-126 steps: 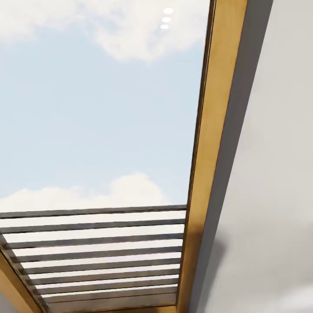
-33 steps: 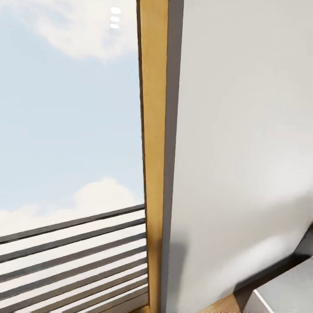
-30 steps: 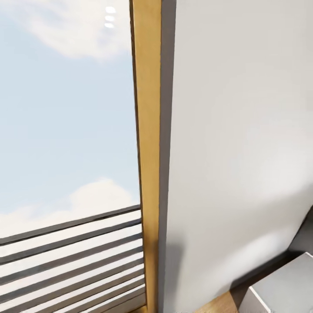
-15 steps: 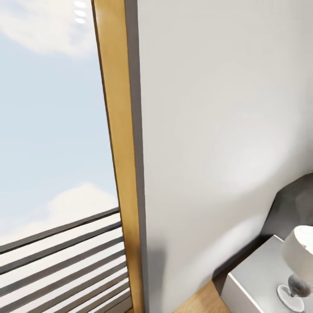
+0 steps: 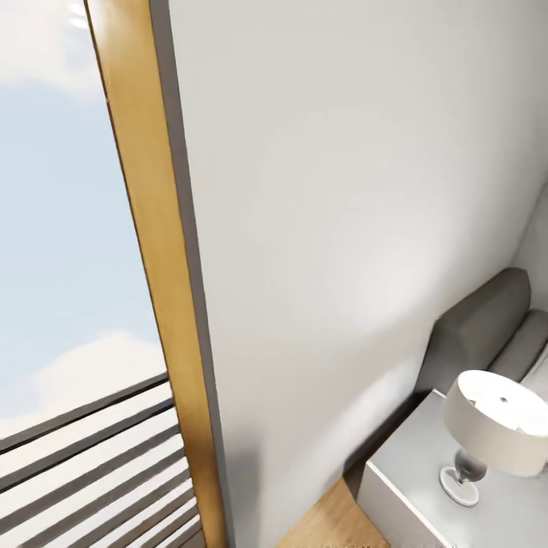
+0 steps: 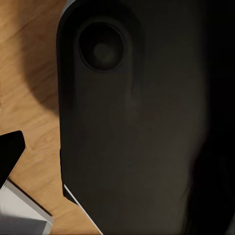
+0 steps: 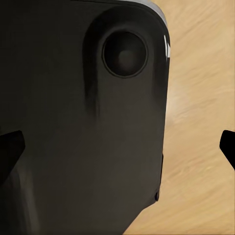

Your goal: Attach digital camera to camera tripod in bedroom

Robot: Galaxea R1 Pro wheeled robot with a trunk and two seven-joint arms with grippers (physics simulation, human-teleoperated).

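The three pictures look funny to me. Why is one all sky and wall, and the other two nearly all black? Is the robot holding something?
They come from three cameras on one wheeled robot. The head camera is looking at a window with a wooden frame, a pale wall, and a white nightstand with a lamp on it, beside a grey bed headboard. The other two cameras sit near the robot's hands. Each looks down at a big black part of the robot's own body over a wooden floor. I cannot tell whether the hands are open, and nothing held is visible.
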